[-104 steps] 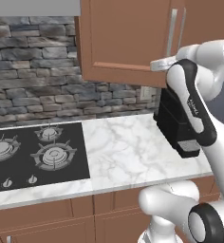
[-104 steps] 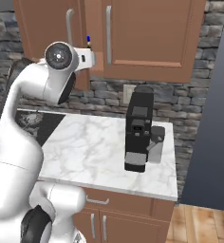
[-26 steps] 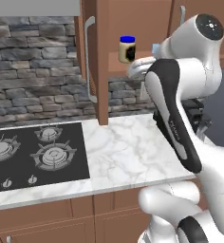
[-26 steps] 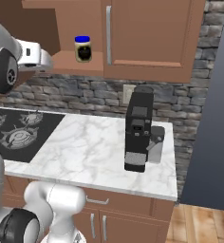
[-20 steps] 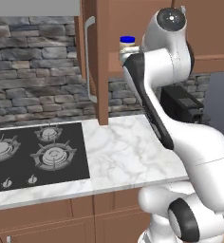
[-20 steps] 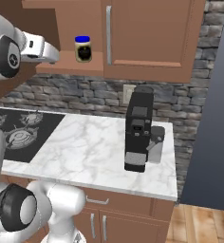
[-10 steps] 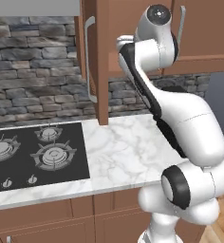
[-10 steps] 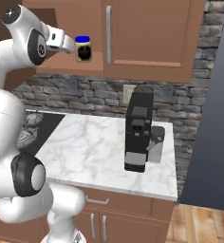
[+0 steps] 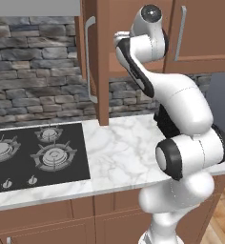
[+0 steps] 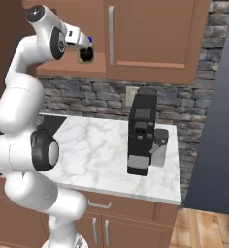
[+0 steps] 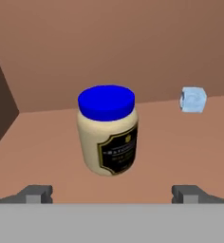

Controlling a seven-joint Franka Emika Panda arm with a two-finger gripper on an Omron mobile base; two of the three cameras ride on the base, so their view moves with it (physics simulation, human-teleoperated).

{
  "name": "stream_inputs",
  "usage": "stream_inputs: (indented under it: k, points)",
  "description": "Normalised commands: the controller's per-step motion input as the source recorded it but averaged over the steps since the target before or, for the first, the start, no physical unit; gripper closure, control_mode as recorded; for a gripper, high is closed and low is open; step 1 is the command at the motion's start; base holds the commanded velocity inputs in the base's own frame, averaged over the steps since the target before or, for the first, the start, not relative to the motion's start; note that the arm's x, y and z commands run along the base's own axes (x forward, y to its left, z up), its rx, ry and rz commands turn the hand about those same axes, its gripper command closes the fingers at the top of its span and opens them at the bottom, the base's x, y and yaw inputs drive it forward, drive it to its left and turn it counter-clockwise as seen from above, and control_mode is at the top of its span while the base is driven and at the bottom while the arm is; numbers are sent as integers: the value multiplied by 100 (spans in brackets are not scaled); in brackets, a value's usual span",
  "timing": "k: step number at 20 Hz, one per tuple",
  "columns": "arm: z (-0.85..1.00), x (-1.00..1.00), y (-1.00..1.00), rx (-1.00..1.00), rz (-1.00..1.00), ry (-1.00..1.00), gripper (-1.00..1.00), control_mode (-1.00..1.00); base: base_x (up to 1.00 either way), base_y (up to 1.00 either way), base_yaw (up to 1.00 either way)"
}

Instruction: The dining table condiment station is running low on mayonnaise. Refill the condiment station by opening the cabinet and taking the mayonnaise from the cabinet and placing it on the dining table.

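The mayonnaise [image 11: 108,133], a squat creamy jar with a blue lid, stands upright on the shelf inside the cabinet [image 11: 47,57]. My gripper [image 11: 113,194] is open and faces it, with one fingertip [image 11: 35,193] low on each side of the jar and clear of it. From the right base view the mayonnaise [image 10: 86,54] sits just ahead of the gripper [image 10: 82,44] in the cabinet opening. The cabinet door [image 9: 103,62] hangs swung out, edge-on, with its silver bar handle [image 9: 88,57] facing left. The dining table is out of view.
A small pale blue cube [image 11: 193,99] lies on the shelf to the jar's right. Below are the marble counter [image 10: 97,150], a black stove [image 9: 35,155] and a black coffee machine [image 10: 141,135]. The neighbouring door [image 10: 150,34] is closed.
The cabinet door, only partly open in the earliest frames, is open. The arm, already raised at the cabinet, moved slightly, and the open gripper came close to the jar. The jar stayed put.
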Motion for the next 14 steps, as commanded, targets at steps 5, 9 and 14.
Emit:
stream_inputs:
  k: [5, 9, 14]
  points:
    - [2, 49, 0, 0, 1, -7, -100, -100, 0, 0, 0]
    - [0, 38, 0, 0, 1, -9, -100, -100, 0, 0, 0]
    - [0, 49, 0, 0, 0, -2, -100, -100, 0, 0, 0]
